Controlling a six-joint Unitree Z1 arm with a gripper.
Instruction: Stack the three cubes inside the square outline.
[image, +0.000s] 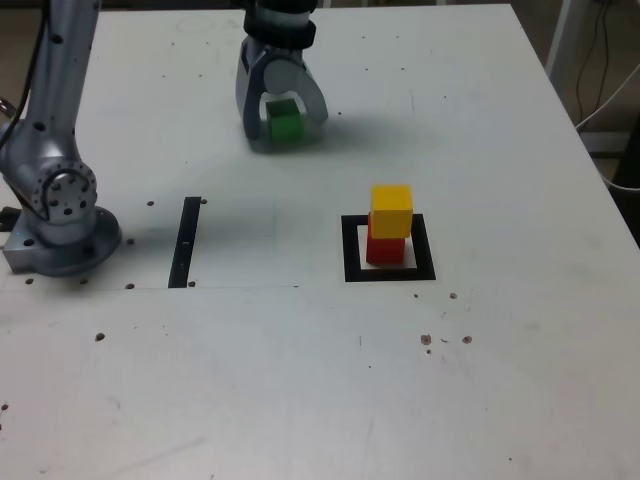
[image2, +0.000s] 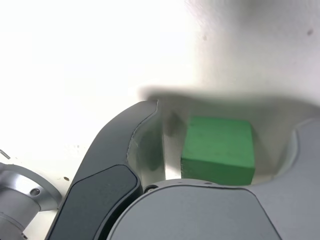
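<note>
So the hand (image: 283, 105) is open around the green cube (image: 285, 122) on the bench (image: 260, 380) — jaws apart, gaps showing. Yellow cube (image: 391, 211) sits on the red one (image: 385, 245) — both inside the square outline (image: 352, 270).

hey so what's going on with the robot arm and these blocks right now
The gripper is down around the green cube, jaws open on both sides with gaps showing, so it isn't gripped yet. The yellow cube sits on the red cube inside the black square outline. The green one looks like the last to be stacked, probably on top of the yellow.
</note>
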